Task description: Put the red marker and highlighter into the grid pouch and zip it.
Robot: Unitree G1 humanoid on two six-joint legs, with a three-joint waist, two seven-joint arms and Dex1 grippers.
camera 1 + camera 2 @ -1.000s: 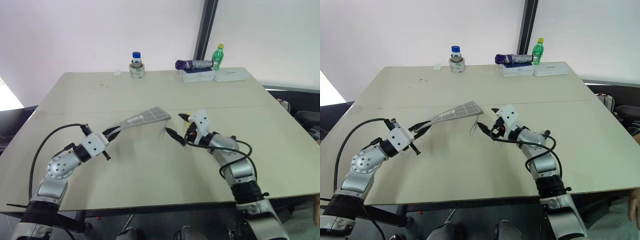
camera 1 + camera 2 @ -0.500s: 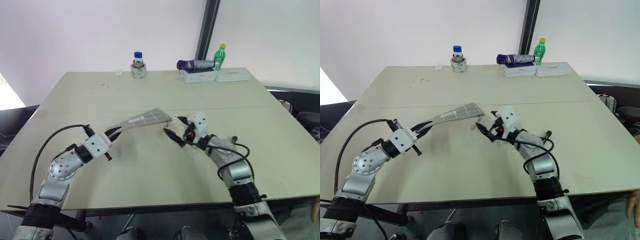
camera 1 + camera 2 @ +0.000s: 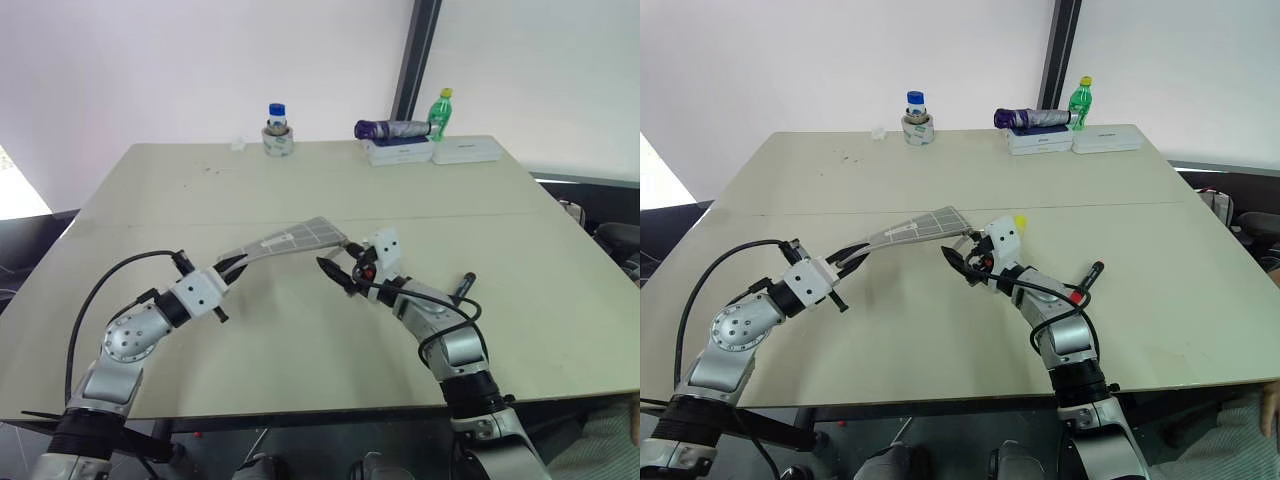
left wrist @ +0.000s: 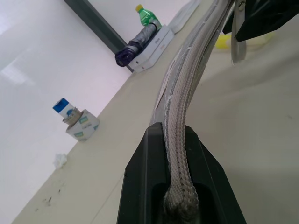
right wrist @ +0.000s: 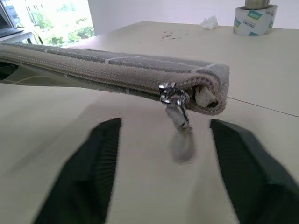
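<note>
My left gripper [image 3: 228, 268] is shut on the near corner of the grid pouch [image 3: 292, 238] and holds it lifted off the table, flat and level. In the left wrist view the pouch [image 4: 187, 107] runs out from between the fingers [image 4: 145, 182]. The zipper pull [image 5: 177, 105] hangs at its free end. My right gripper [image 3: 338, 260] is at that end, open, with a finger [image 5: 96, 163] on either side of the pull and apart from it. The red marker [image 3: 1089, 279] lies on the table right of my right arm. The yellow highlighter [image 3: 1020, 219] lies just behind my right hand.
At the table's far edge stand a blue-capped bottle on a tape roll [image 3: 275, 130], a purple folded umbrella [image 3: 390, 129] on white boxes [image 3: 430, 152] and a green bottle [image 3: 438, 110]. A person's hand [image 3: 1270, 415] shows at the lower right edge.
My right gripper has moved left up to the pouch's free end and rolled a little. The left gripper keeps its hold on the pouch in the same place.
</note>
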